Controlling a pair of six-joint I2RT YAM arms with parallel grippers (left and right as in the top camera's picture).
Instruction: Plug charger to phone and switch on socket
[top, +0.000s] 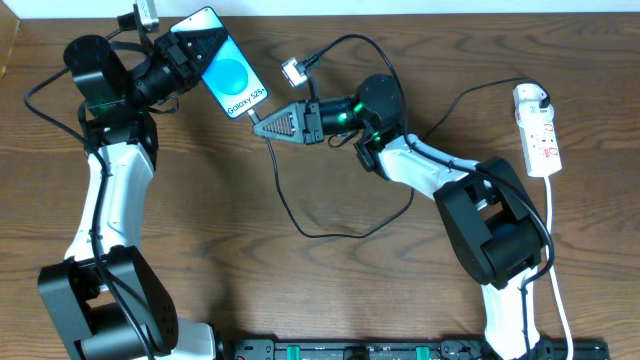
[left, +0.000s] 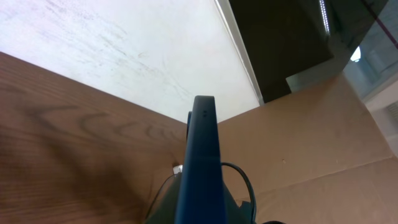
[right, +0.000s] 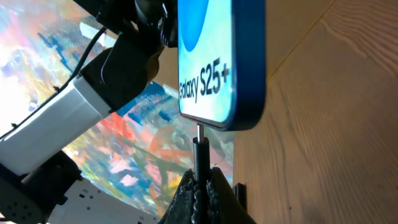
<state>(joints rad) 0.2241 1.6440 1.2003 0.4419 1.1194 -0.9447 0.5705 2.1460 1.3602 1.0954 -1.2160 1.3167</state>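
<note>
My left gripper (top: 188, 52) is shut on the phone (top: 226, 72) and holds it tilted above the table, with the blue "Galaxy S25+" screen showing. The left wrist view shows the phone (left: 202, 162) edge-on, hiding the fingers. My right gripper (top: 268, 123) is shut on the charger's black plug tip (right: 199, 146), whose metal end meets the bottom edge of the phone (right: 211, 56); the jaws (right: 200, 186) clamp the plug. The black cable (top: 300, 215) loops over the table to the white adapter plug (top: 292, 70). The white socket (top: 537, 128) lies at the far right.
The socket's white lead (top: 556, 250) runs down the right side of the table. A pale wall edge (top: 400, 5) borders the back. The bases of both arms stand at the front edge.
</note>
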